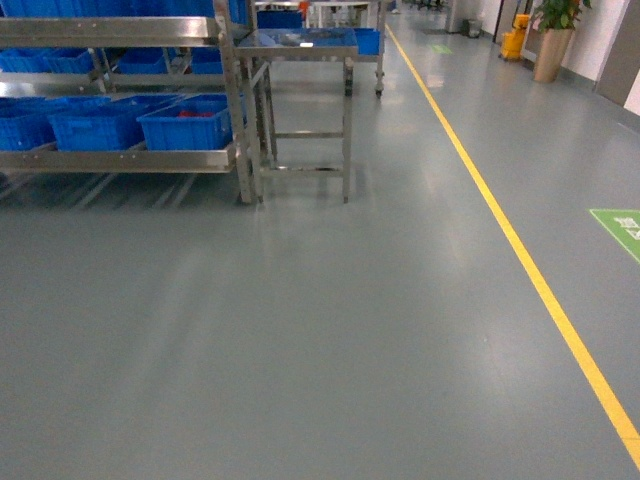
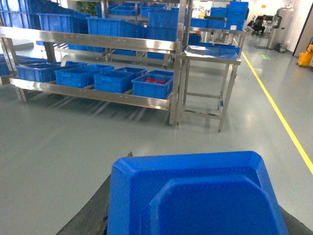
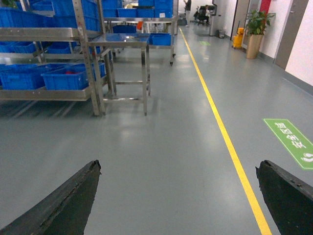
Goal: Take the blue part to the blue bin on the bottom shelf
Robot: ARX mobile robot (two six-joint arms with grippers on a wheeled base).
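Observation:
In the left wrist view a blue part (image 2: 195, 196), a moulded plastic piece with chamfered corners, fills the lower frame, and my left gripper (image 2: 195, 169) is shut on it; the dark fingers show on both sides of it. My right gripper (image 3: 178, 165) is open above bare floor with nothing between its fingers. The bottom shelf (image 1: 120, 160) (image 2: 98, 94) (image 3: 44, 93) of the steel rack lies far ahead on the left and carries several blue bins. The bin nearest the rack's end (image 1: 185, 125) (image 2: 151, 84) (image 3: 68, 78) has red items inside. Neither gripper shows in the head view.
A steel-topped table (image 1: 300, 45) (image 2: 210, 54) (image 3: 122, 39) stands right of the rack's end post. A yellow floor line (image 1: 520, 250) runs along the right, with a green floor sign (image 1: 620, 230) beyond it. A potted plant (image 1: 555, 35) stands far right. Grey floor separates me from the rack.

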